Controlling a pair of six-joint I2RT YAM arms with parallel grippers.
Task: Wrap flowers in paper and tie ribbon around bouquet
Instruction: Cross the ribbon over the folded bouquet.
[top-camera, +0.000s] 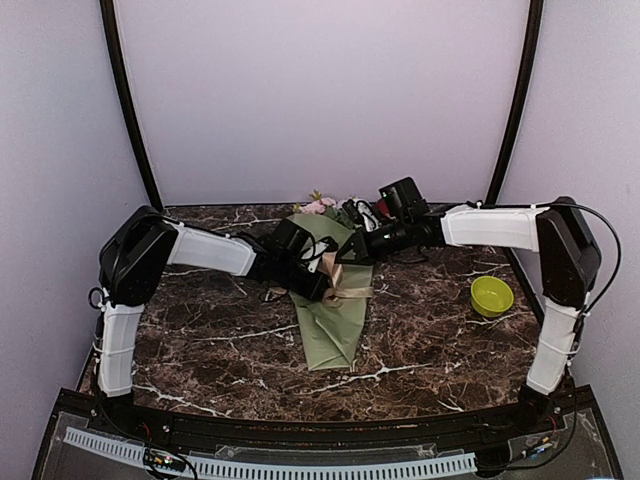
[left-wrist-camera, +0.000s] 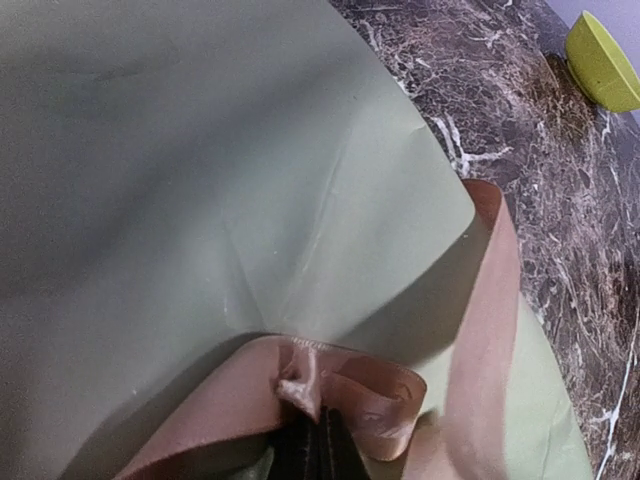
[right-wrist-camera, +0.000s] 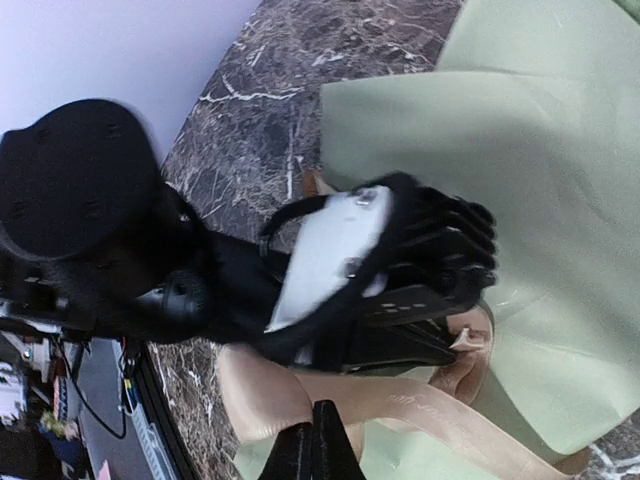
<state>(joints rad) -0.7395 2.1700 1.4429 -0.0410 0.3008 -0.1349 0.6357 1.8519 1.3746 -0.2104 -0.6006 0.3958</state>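
Tightening the ribbon (top-camera: 350, 293) around the bouquet (top-camera: 335, 320)

The bouquet lies mid-frame in the top view, blooms (top-camera: 318, 206) toward the upper edge. The left gripper (left-wrist-camera: 318, 425), jaws together, pinches a ribbon fold. The right gripper (right-wrist-camera: 315, 430) is closed beside a strand, and whether it grips that strand is unclear. Pull both ends evenly and low, sparing the paper (left-wrist-camera: 200, 200).

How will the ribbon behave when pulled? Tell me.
Likely floppy: the ribbon crumples into folds where the left hand pinches it. Probably slippery, given its sheen. Seems light, since it drapes loosely over the thin paper.
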